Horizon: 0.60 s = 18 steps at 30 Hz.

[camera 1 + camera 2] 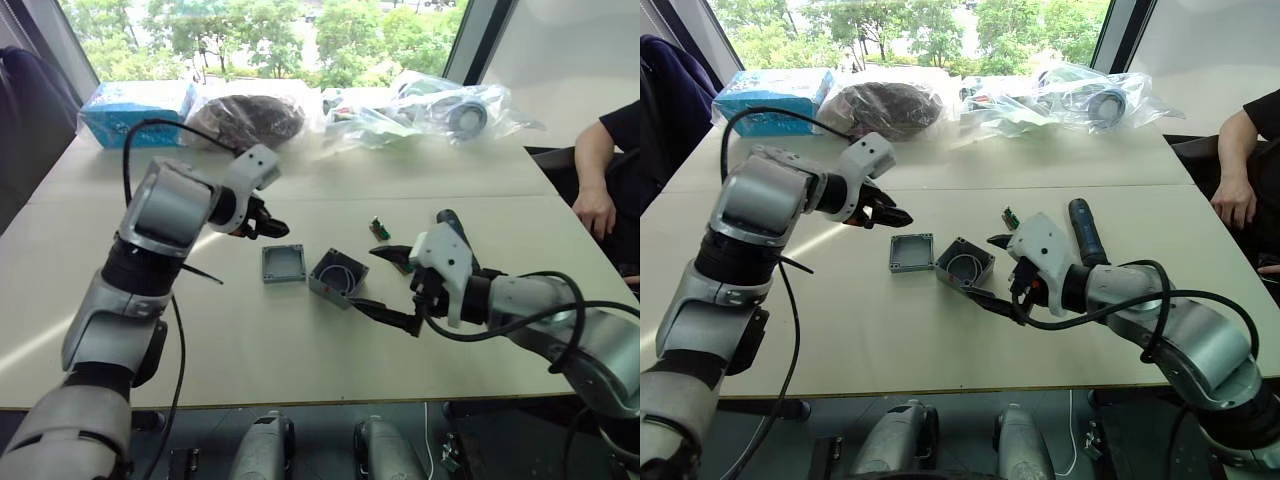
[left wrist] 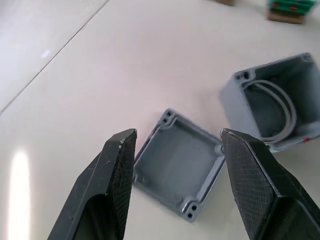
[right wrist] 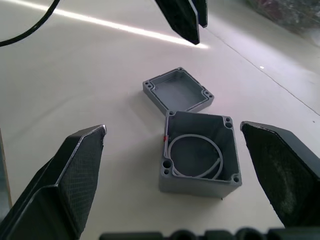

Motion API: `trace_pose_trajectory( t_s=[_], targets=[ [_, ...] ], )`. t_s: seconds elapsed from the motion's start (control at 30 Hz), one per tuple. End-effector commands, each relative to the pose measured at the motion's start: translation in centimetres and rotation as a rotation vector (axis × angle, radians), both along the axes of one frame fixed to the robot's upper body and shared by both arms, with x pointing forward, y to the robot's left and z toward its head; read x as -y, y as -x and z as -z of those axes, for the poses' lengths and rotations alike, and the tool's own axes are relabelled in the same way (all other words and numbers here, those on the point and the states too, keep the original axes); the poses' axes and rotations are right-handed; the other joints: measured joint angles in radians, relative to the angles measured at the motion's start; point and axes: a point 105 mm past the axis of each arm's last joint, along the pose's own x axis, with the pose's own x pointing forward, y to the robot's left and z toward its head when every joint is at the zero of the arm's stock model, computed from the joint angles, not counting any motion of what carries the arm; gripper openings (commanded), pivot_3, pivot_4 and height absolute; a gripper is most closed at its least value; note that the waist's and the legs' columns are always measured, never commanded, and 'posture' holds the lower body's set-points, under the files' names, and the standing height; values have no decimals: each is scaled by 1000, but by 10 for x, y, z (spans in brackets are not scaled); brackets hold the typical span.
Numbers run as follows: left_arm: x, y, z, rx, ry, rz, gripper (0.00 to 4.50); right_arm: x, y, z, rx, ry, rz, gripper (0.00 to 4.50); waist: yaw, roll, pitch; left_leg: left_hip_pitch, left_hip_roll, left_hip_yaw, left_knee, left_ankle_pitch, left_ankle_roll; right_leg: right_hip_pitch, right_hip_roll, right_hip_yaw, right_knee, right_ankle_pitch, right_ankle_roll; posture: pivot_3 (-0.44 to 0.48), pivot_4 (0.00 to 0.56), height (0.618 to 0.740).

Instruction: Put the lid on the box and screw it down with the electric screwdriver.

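Note:
The shallow grey lid (image 1: 283, 263) lies rim-up on the table, just left of the deeper grey box (image 1: 338, 277). The box sits open-side up with a white wire coiled inside (image 3: 195, 160). My left gripper (image 1: 272, 228) hovers open above and a little behind the lid (image 2: 179, 175), touching nothing. My right gripper (image 1: 368, 278) stands open right beside the box, one finger on each side of its right end, with no contact visible. The black electric screwdriver (image 1: 1083, 230) lies on the table behind my right wrist, partly hidden.
A small green part (image 1: 380, 228) lies behind the box. A blue carton (image 1: 135, 108), a dark bundle in plastic (image 1: 250, 118) and clear bags (image 1: 430, 105) line the table's far edge. A person's hand (image 1: 595, 210) rests at the right edge.

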Motion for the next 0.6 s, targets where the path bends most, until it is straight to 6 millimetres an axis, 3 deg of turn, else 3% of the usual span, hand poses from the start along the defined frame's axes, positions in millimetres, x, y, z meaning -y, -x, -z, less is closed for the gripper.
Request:
trace_pose_trajectory(
  t_s=[0.03,0.3,0.6],
  targets=[
    [-13,2,14,-31,19,-142,2714,-5,4,3,71,73,-31,4500,0,0,0,0,0,0,0,0,0,0,0,0,0,0,0,0,150,740],
    [-25,-1,28,-88,30,-214,2714,-22,3,7,103,68,-35,4500,2,0,0,0,0,0,0,0,0,0,-1,0,1,0,0,0,150,740],
    [-20,-5,56,-212,19,-256,2714,-19,7,11,98,22,46,4500,1,0,0,1,-1,1,0,0,-1,0,-2,0,1,0,0,0,150,740]
  ],
)
